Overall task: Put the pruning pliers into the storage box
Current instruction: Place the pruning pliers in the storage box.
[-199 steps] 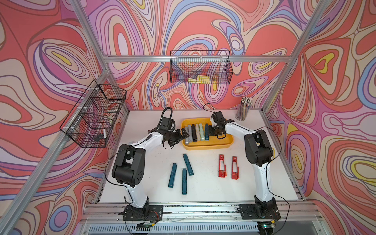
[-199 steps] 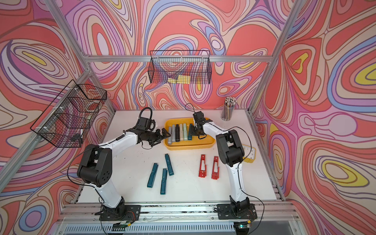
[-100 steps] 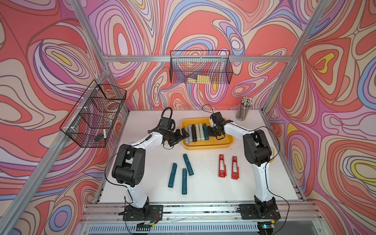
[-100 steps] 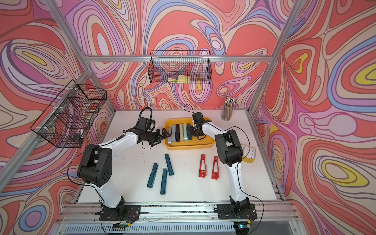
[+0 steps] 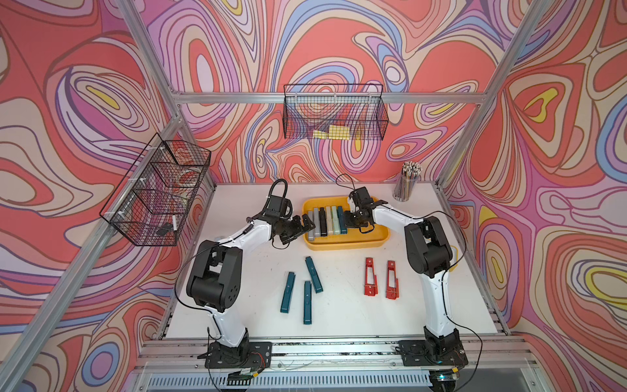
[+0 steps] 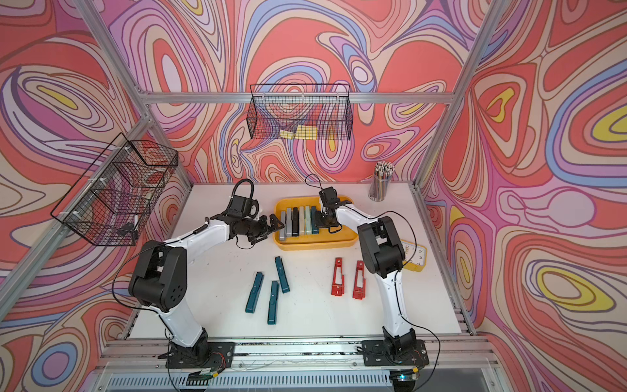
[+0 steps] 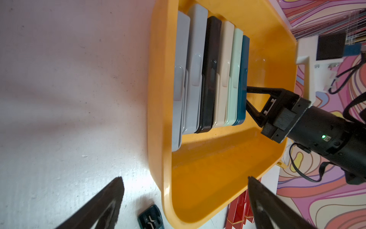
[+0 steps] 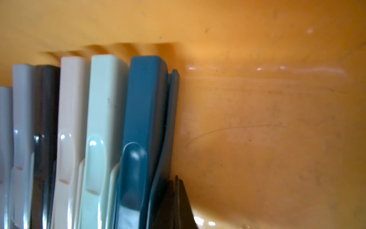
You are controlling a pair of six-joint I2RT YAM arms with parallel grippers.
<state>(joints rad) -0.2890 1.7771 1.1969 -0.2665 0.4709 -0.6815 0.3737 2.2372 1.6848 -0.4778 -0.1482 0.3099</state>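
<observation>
The yellow storage box sits at the table's back middle. Inside it several pruning pliers stand side by side: grey, black, beige, mint and a teal one at the end of the row. My right gripper is shut, holds nothing, and its tips rest against that teal one's outer side. My left gripper is open and empty, just outside the box's left end. Three teal pliers and two red slotted ones lie on the table in front.
A cup of pencils stands at the back right. A small yellow clock lies behind the right arm. Black wire baskets hang on the back wall and the left wall.
My right gripper has edged slightly toward the row of pliers in the box. The left arm has stayed put.
</observation>
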